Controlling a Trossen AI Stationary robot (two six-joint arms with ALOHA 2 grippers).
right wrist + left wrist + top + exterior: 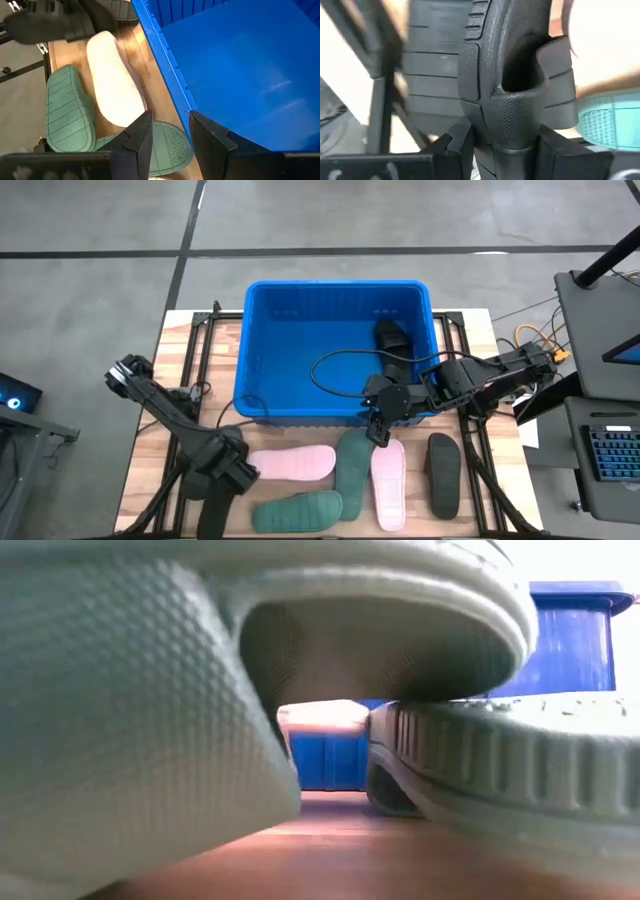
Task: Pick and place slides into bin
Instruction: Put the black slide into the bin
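- The bin (300, 345) sits at the far middle of the wooden counter (150, 445), and one black slide (392, 340) lies inside it against the right wall.
- The right gripper (378, 432) hangs just outside the bin's near wall, close to its right corner, above the slides there; its fingers (141, 137) stand a little apart with nothing between them.
- The left gripper (222, 480) is near the bin's left front corner, well above the counter, short of its front edge. In the left wrist view a dark textured slide (512, 85) stands right between its fingers, which bracket the strap on both sides; whether they already press on it I cannot tell.
- In front of the bin lie a pale pink slide (292, 462) nearest the left gripper, a dark green slide (297, 511) nearer the counter's front edge, another green one (354, 463) beside a second pink one (388, 470), and a dark slide (444, 473) farthest right.
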